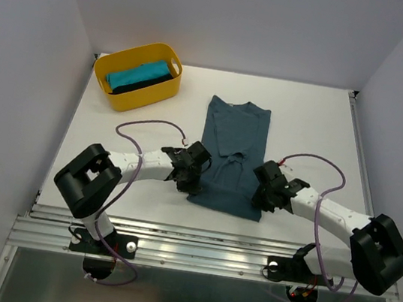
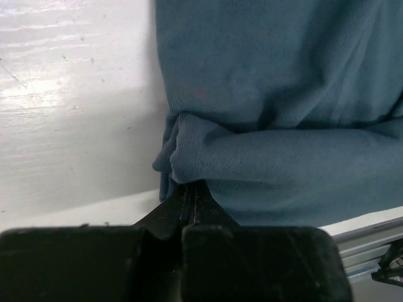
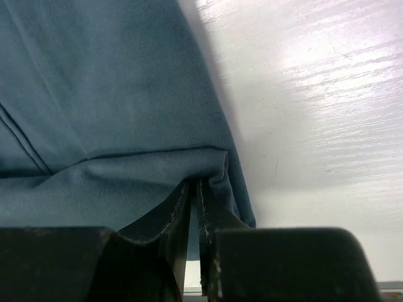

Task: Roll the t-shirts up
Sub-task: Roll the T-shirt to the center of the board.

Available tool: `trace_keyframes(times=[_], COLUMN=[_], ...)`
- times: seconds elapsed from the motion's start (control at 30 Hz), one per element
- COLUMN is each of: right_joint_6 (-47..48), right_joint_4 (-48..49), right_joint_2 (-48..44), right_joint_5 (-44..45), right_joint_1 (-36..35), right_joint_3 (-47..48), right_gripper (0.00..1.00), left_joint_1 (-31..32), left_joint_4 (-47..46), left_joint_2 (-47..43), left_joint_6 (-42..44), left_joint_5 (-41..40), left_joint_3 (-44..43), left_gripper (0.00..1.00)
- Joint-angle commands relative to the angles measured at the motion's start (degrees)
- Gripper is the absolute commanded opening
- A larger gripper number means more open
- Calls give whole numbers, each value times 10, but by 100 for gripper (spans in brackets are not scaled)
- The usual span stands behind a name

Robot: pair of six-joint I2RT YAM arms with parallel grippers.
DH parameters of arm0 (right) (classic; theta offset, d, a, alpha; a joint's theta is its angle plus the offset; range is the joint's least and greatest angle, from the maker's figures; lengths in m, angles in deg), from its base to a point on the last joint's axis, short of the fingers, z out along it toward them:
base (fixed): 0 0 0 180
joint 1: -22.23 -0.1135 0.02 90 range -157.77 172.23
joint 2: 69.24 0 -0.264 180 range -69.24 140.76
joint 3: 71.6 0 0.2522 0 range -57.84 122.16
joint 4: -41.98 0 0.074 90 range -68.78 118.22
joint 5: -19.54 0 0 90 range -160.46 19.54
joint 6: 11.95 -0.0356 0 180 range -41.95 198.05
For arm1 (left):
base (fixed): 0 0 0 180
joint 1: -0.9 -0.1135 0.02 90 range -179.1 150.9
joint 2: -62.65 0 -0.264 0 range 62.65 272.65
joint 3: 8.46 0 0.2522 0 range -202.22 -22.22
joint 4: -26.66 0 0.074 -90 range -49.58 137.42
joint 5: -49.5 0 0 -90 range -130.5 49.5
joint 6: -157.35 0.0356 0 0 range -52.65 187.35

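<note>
Slate-blue t-shirt (image 1: 234, 137): hem turned once, pinched by left gripper (image 2: 191, 189) and right gripper (image 3: 194, 189); remainder flat toward yellow basket (image 1: 149, 96).

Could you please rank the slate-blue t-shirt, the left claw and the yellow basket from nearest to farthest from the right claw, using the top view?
1. Slate-blue t-shirt: its near right corner is pinched in the right claw.
2. Left claw: across the shirt, at its near left corner.
3. Yellow basket: at the table's far left corner.
</note>
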Motion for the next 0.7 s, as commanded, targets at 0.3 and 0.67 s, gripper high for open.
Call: trace_keyframes(times=[0.3, 0.67], right_joint_6=[-121, -111], right_joint_4=[90, 86], right_joint_2=[-122, -84], right_joint_5=[-38, -42], right_joint_1=[-16, -42], right_joint_3=[-173, -131], right_gripper=[12, 13], left_joint_1=[-26, -29], left_joint_4=[25, 68], left_joint_2=[132, 161], left_joint_6=[80, 107], left_joint_5=[-61, -92], left_joint_3=[-125, -204], left_gripper=[0, 0])
